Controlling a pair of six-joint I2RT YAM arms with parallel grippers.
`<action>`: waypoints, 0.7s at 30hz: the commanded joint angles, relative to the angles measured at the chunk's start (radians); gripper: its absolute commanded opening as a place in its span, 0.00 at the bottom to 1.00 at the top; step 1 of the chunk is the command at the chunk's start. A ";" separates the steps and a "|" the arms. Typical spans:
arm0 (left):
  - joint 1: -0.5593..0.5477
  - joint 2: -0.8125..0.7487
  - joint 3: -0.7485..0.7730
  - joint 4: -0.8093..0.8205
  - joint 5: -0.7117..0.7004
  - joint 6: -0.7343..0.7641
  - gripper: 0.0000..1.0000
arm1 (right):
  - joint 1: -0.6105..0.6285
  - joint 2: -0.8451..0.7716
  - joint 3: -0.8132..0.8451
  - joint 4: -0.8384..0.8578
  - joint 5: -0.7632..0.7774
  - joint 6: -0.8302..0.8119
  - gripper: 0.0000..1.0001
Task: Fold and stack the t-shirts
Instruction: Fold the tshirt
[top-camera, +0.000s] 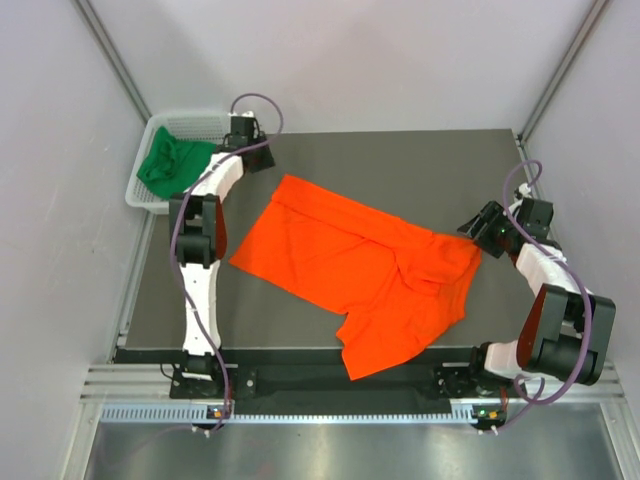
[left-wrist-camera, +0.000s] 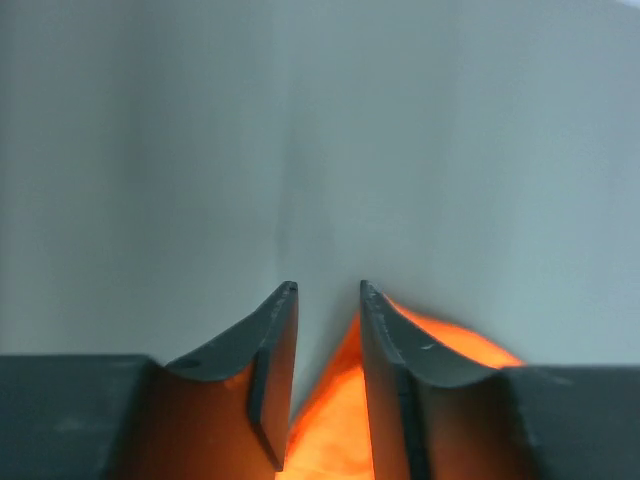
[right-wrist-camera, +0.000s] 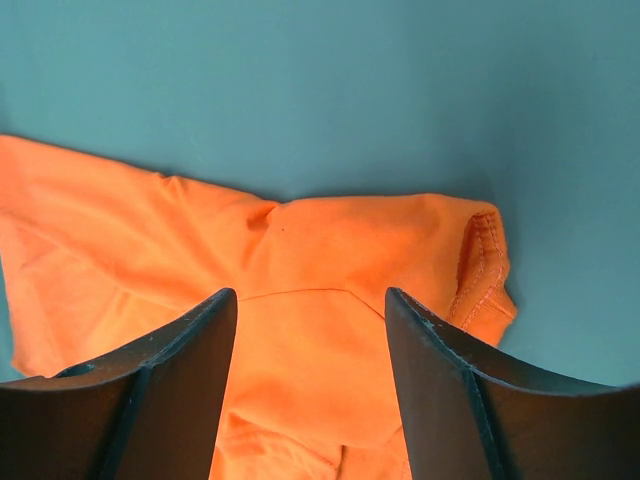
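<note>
The orange t-shirt (top-camera: 350, 262) lies spread and rumpled across the middle of the dark table (top-camera: 400, 160). The dark green t-shirt (top-camera: 170, 162) is bunched in the white basket (top-camera: 200, 118) at the back left. My left gripper (top-camera: 262, 157) is just beyond the orange shirt's back-left corner. In the left wrist view (left-wrist-camera: 327, 288) its jaws stand slightly apart, with orange cloth (left-wrist-camera: 330, 420) glowing low behind them. My right gripper (top-camera: 470, 228) is at the shirt's right edge. In the right wrist view (right-wrist-camera: 310, 293) it is partly open over the orange cloth (right-wrist-camera: 300, 250) and a hemmed edge (right-wrist-camera: 485, 265).
The basket sits off the table's back-left corner, beside the left arm. Pale walls close in the back and both sides. A metal rail (top-camera: 300, 380) runs along the near edge, by the arm bases.
</note>
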 joint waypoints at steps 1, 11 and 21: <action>0.022 -0.045 0.050 -0.007 0.101 -0.004 0.39 | 0.014 -0.015 -0.009 0.043 -0.010 -0.014 0.61; 0.016 -0.200 -0.190 0.111 0.205 -0.008 0.40 | 0.014 0.003 0.005 0.025 0.030 -0.033 0.65; -0.026 -0.059 -0.078 0.037 0.102 0.133 0.55 | 0.013 0.064 0.041 -0.008 0.094 -0.026 0.77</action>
